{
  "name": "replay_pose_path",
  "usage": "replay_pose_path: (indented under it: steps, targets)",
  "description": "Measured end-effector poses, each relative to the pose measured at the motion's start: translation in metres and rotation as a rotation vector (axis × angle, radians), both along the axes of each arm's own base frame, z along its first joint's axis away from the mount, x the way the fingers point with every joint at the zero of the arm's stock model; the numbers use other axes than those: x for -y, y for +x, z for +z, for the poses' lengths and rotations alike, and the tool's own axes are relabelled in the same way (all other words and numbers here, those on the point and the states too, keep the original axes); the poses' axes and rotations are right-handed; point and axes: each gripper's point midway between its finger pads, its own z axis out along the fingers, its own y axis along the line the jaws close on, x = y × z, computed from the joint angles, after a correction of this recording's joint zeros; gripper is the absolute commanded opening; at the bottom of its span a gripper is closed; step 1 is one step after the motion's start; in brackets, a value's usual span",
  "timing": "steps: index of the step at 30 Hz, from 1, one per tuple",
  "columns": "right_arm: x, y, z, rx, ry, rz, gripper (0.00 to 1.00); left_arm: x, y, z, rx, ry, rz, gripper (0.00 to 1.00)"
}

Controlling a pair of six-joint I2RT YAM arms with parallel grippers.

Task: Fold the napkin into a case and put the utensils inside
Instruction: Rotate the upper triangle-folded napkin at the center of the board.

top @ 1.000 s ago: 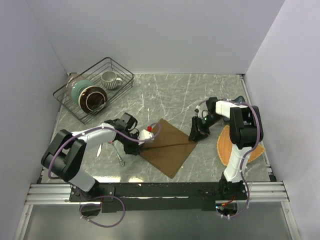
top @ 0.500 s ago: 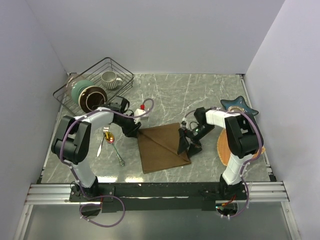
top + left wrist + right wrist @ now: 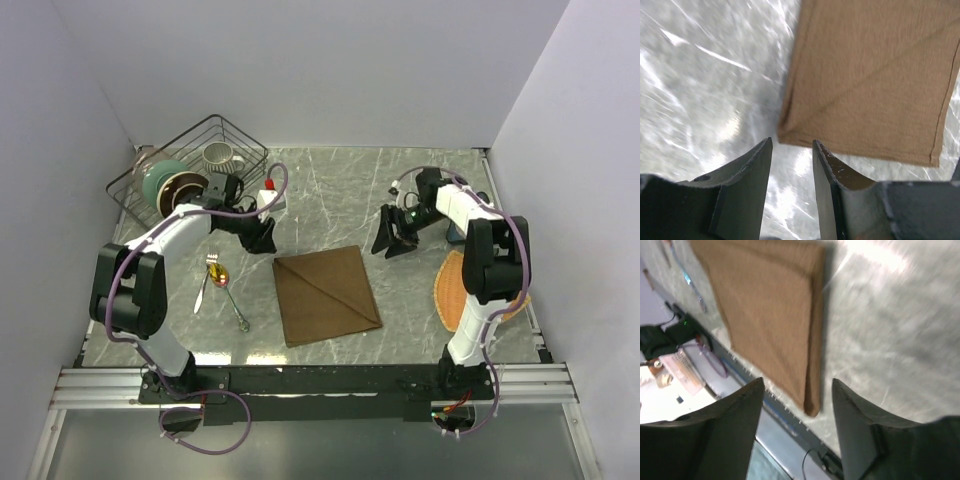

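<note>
Across the whole marble table [image 3: 330, 190] things are pretty spread out right now. Biggest item is the black wire basket [image 3: 245, 172] in the far left corner with a mug and bowls in it, nothing to do with the job.

Next is the napkin [image 3: 325, 293]. It lies flat near the middle, a bit toward the arm bases, folded into a roughly square shape with a diagonal crease across it. The right wrist view shows a doubled edge, so it's at least two layers. Definitely not a narrow pocket yet, so I'd say we're mid-fold, between folds, and the case isn't made.

An orange-tan woven mat [image 3: 452, 290] sits off to the right, partly under the right arm.

Both arms hover beyond the far corners of the cloth, neither touching it. The left gripper [image 3: 792, 145] has its jaws parted by a narrow gap with nothing in it, pointing at the napkin's far left corner from just beside it. The right gripper [image 3: 797, 381] is spread wider, also empty, looking down at the cloth's folded edge.

Smallest stuff: the utensils [image 3: 222, 290], a fork [image 3: 205, 283] and a spoon [image 3: 222, 275] with a gold bowl, lie left of the napkin, apart from it and untouched.

My guess for the next move: pinch one edge or corner, all layers together, and fold it over to narrow the shape. Grabbing only the top layer would undo the fold.
</note>
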Motion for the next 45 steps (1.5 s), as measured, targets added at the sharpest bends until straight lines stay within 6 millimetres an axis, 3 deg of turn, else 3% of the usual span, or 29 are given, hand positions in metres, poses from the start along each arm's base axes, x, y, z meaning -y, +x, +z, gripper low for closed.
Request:
replay_pose_path:
  steps: [4, 7, 10, 17, 23, 30, 33, 36, 40, 45]
  targets:
    - [-0.002, 0.018, -0.013, -0.009, -0.012, -0.024, 0.61, 0.006, 0.011, 0.010, 0.025, -0.017, 0.007, 0.47]
    - [-0.002, 0.018, -0.021, -0.032, -0.015, -0.035, 0.61, 0.009, 0.012, 0.011, 0.032, -0.017, 0.007, 0.48]
    - [-0.003, 0.004, -0.026, -0.059, -0.016, -0.040, 0.61, 0.016, 0.011, 0.008, 0.023, -0.018, 0.001, 0.48]
    - [-0.007, -0.058, -0.039, -0.181, -0.030, -0.034, 0.60, 0.039, 0.024, -0.021, -0.021, 0.026, -0.003, 0.51]
    - [-0.008, -0.063, -0.042, -0.181, -0.036, -0.033, 0.60, 0.069, 0.033, -0.035, -0.044, 0.043, -0.035, 0.48]
    - [-0.004, -0.072, -0.049, -0.193, -0.060, -0.028, 0.62, 0.059, 0.024, -0.057, -0.111, 0.101, -0.016, 0.39]
    - [-0.003, -0.076, -0.051, -0.202, -0.069, -0.026, 0.61, 0.049, 0.009, -0.072, -0.164, 0.132, -0.012, 0.34]
    - [-0.003, -0.068, -0.048, -0.178, -0.073, -0.027, 0.56, 0.042, -0.010, -0.080, -0.202, 0.139, -0.019, 0.29]
    - [-0.007, -0.041, -0.041, -0.121, -0.068, -0.026, 0.52, 0.028, -0.042, -0.081, -0.259, 0.160, -0.019, 0.29]
    - [-0.029, -0.005, -0.039, -0.042, -0.056, 0.012, 0.52, 0.017, -0.071, -0.079, -0.329, 0.185, -0.010, 0.47]
